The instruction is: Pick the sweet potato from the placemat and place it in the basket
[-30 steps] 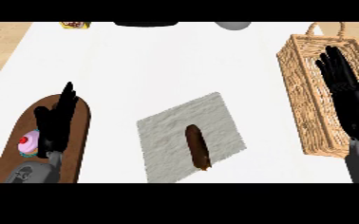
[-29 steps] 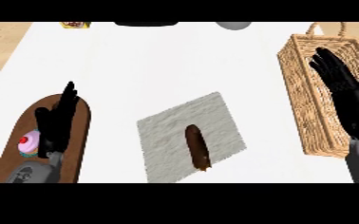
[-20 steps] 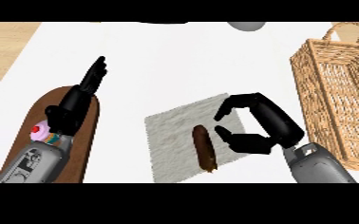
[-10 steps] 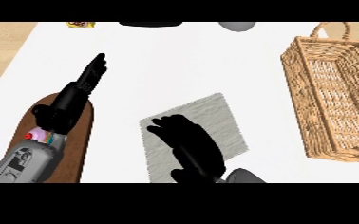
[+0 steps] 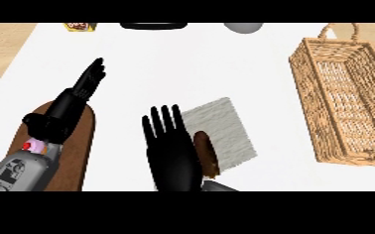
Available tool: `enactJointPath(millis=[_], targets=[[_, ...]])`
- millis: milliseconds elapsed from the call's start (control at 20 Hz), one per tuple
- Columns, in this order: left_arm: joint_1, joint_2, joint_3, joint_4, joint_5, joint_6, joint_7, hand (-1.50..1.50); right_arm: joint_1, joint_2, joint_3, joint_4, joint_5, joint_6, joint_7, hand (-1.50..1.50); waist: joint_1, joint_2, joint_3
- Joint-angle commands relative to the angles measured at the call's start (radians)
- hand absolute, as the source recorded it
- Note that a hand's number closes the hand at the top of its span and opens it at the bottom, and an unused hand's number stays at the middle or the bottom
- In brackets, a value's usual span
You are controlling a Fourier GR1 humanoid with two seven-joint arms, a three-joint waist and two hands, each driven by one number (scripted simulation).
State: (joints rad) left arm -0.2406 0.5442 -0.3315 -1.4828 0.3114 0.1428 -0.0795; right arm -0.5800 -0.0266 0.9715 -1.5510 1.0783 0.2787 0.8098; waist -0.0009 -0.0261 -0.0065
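A brown sweet potato (image 5: 206,152) lies on the grey placemat (image 5: 225,126) near the counter's front edge. My right hand (image 5: 173,153) hovers flat over the mat's left part, fingers straight and pointing away, just left of the sweet potato and hiding its left side. Nothing is held in it. The wicker basket (image 5: 336,93) with a handle stands at the far right, apart from the mat. My left hand (image 5: 79,93) rests open at the left, fingers straight, above a brown board.
A brown oval board (image 5: 76,148) lies at the left under my left forearm, with a small pink thing (image 5: 29,145) beside the wrist. Along the back edge sit a yellow item (image 5: 81,26), a black object (image 5: 154,25) and a grey round object (image 5: 244,27).
My right hand came from above the basket across to the placemat; it now lies flat left of the sweet potato, which shows again. The left hand has moved forward and a little to the right.
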Motion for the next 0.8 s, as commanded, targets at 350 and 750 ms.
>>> enactJointPath(millis=[350, 750], targets=[[0.030, -0.003, 0.000, -0.035, -0.005, -0.018, -0.005, 0.00, -0.069, 0.026, -0.045, -0.185, -0.347, 0.499, 0.410, -1.50, 0.017, 0.009, 0.002], [0.054, 0.008, 0.026, -0.034, -0.007, -0.040, -0.024, 0.00, -0.110, 0.025, -0.085, -0.316, -0.455, 0.564, 0.526, -1.50, 0.001, 0.011, 0.003]])
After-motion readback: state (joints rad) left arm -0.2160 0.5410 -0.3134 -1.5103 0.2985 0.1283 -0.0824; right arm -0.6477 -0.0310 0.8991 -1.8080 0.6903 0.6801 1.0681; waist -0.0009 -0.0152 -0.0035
